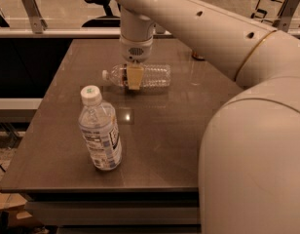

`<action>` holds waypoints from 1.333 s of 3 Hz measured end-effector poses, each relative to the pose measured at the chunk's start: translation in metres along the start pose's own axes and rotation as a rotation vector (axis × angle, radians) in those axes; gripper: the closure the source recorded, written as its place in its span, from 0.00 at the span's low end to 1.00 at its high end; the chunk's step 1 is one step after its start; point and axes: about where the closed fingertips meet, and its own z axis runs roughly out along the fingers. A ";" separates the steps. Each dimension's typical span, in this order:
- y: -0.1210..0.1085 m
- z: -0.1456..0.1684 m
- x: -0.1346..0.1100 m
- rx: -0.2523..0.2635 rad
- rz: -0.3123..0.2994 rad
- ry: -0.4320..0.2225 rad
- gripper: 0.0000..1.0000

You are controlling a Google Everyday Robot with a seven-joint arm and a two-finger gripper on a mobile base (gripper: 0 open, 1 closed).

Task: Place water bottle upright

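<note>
Your gripper hangs straight down from the wrist onto the water bottle, which lies on its side toward the 12 o'clock end of the table, its small pale cap pointing to 9 o'clock. The gripper meets the bottle near the middle, over the dark label band; it has closed on the bottle.

To do this step well, make sure the hold is firm before you lift. The bottle is thin, clear, ribbed plastic, likely light and easy to crush, and a round body can roll out of a loose pinch. Holding near the middle probably means the base won't swing down on its own as you raise it, so lift gently, turn the cap end toward the ceiling, and set the flat base squarely on the smooth, slightly glossy brown tabletop before letting go.

Mind the wider clear bottle with the white cap, standing upright at 7 o'clock from your target and well apart from it. Set down away from it.
</note>
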 end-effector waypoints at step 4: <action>0.004 -0.075 0.007 0.191 -0.067 -0.283 1.00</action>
